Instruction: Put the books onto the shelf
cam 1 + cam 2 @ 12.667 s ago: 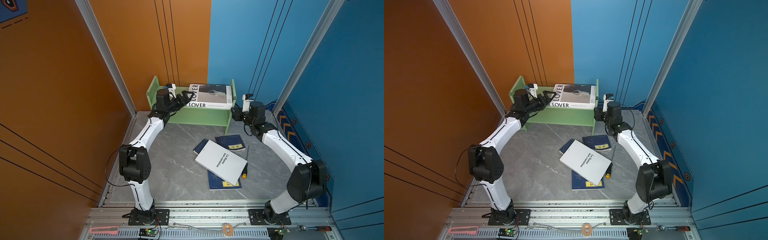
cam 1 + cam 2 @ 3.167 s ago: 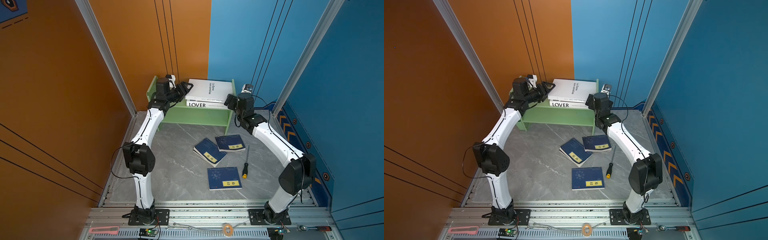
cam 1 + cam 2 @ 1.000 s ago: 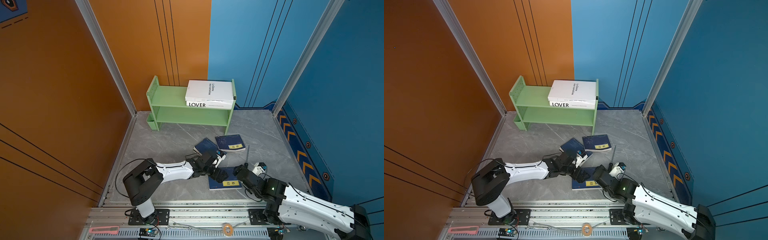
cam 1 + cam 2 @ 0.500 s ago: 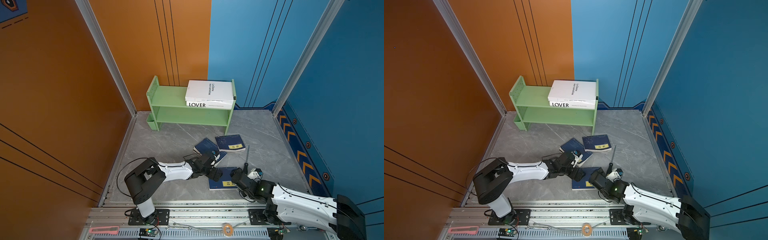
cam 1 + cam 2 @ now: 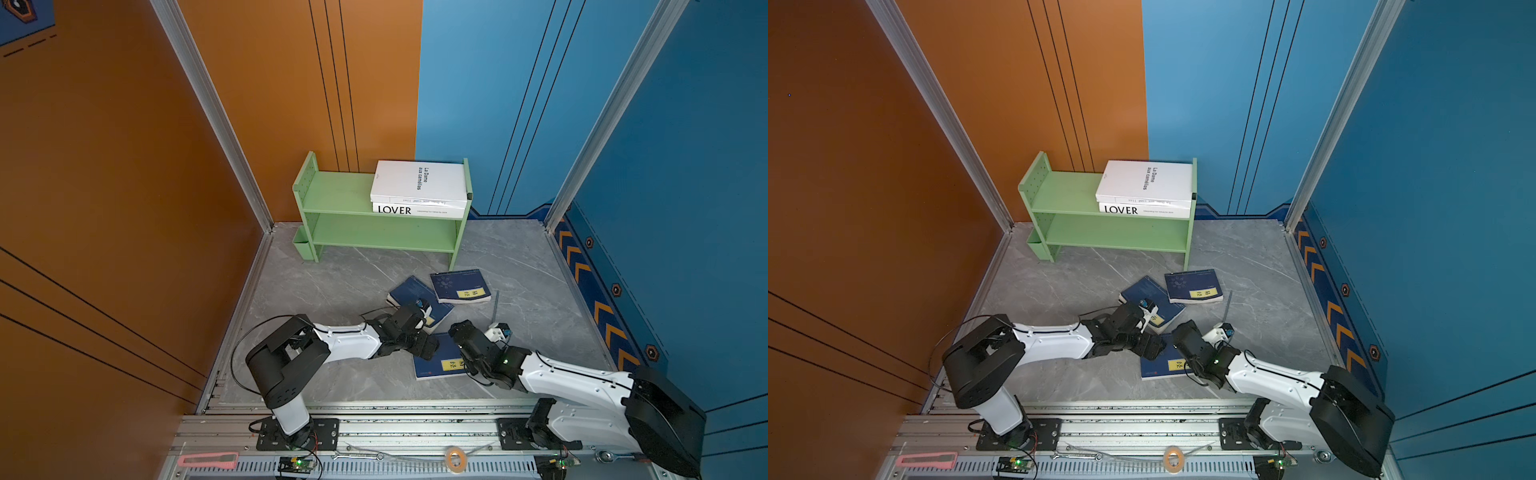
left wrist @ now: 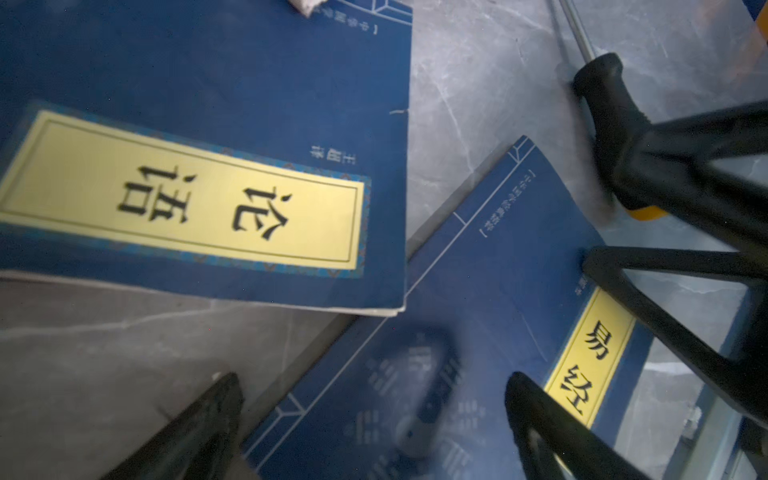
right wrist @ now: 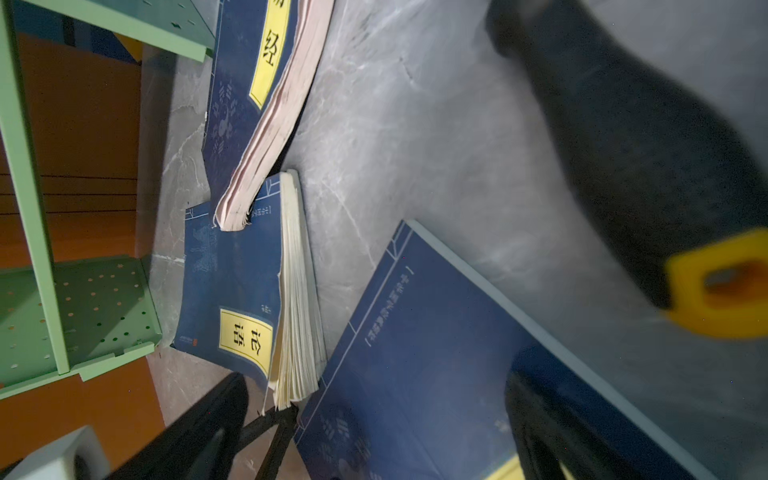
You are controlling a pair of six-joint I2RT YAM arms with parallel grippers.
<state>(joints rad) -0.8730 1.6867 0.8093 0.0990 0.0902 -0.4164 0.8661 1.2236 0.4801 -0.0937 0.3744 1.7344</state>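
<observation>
Shelf (image 5: pixel 340 195): white books (image 5: pixel 417 180) stacked at its right end, the rest of the top and the lower board bare. On the bench before its right leg lie blue books (image 5: pixel 459 286), two overlapping. The third book (image 5: pixel 440 365) is farthest out, one corner meeting theirs (screwdriver (image 6: pixel 602 104) alongside). Above it, left pincer (image 6: pixel 372 379) and right pincer (image 7: pixel 376 380) are spread and hold nothing.

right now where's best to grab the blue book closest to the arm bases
Probably its pale page edge facing the screwdriver, coming in low from that side: the blue book lies flat, and another book crowds its opposite corner.
</observation>
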